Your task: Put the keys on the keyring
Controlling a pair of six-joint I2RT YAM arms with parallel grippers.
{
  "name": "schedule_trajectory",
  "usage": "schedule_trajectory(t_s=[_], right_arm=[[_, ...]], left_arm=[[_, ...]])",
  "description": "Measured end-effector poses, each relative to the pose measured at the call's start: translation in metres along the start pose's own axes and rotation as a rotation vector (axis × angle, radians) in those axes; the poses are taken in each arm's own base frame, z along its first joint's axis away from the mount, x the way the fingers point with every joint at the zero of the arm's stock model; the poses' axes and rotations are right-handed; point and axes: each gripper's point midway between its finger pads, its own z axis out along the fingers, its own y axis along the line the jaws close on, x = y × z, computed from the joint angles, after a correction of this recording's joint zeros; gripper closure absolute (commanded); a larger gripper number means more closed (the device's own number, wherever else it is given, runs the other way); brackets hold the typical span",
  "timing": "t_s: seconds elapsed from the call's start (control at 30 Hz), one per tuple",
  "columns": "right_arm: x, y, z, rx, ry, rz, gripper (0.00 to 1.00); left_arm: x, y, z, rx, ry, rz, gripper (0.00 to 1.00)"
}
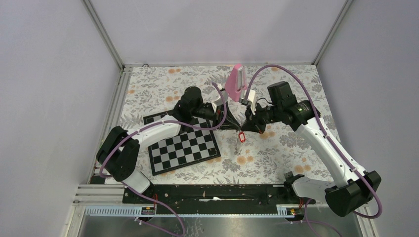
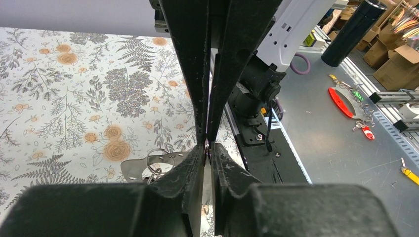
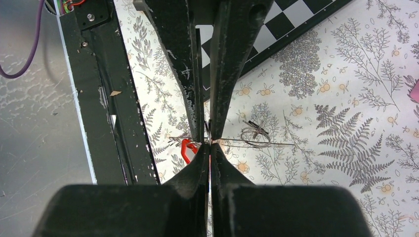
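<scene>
- Your right pincer (image 3: 210, 143) is pressing its fingertips fully together, and it is pinching the flat metal plate of the keyring (image 3: 267, 143) at the very tips.
- In the right wrist view, the keyring is running out sideways from those tips as a fine whitish line above the flowered cloth.
- The red key (image 3: 187, 150) is hanging just beside your right fingertips, on the side towards the arm bases. From above it is dangling right under the point where the two pincers are meeting.
- What is looking like the silver key (image 3: 254, 131) is showing as a small dark wire shape close to the plate. It is too small for you to tell whether it is hanging or lying on the cloth.
- Your left pincer (image 2: 207, 148) is pointing tip to tip at the right one, with the two pairs of tips touching or nearly touching.
- Its jaws are standing close together with only a narrow slit between them. A small glint of metal is sitting at the tips, but you cannot tell whether the jaws are actually gripping anything.
- Both arms are reaching in over the middle of the worktop (image 1: 276, 153), meeting just off the far right corner of the chessboard (image 1: 183, 145).
- The pink metronome (image 1: 237, 81) is standing upright behind the meeting point, well clear of the keys.
</scene>
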Motion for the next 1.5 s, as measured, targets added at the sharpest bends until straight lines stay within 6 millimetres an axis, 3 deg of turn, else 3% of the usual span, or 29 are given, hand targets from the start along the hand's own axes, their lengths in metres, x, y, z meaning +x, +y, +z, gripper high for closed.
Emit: schedule_trajectory(t_s=[0.07,0.2,0.57,0.77,0.9,1.07,1.37,1.5], right_arm=[[0.001,-0.001,0.000,0.005,0.003,0.000,1.00],[0.001,-0.001,0.000,0.007,0.004,0.000,0.98],[0.005,0.008,-0.005,0.031,-0.054,-0.029,0.52],[-0.002,0.016,-0.008,0.009,-0.101,-0.053,0.40],[-0.005,0.017,-0.006,-0.003,-0.120,-0.063,0.37],[-0.008,0.016,-0.003,-0.015,-0.140,-0.073,0.50],[-0.012,0.019,0.002,-0.054,-0.170,-0.078,0.99],[-0.013,0.021,0.004,-0.077,-0.184,-0.077,1.00]], left_arm=[[0.000,0.000,0.000,0.001,0.000,-0.002,1.00],[0.000,-0.001,0.000,0.004,0.001,-0.005,1.00],[-0.006,-0.004,-0.006,0.011,-0.042,-0.017,1.00],[-0.015,-0.011,-0.010,0.025,-0.092,-0.033,1.00],[-0.024,-0.015,-0.010,0.039,-0.122,-0.024,1.00],[-0.031,-0.021,-0.010,0.053,-0.148,-0.018,1.00],[-0.035,-0.027,-0.013,0.065,-0.180,-0.038,1.00],[-0.040,-0.028,-0.014,0.062,-0.198,-0.048,1.00]])
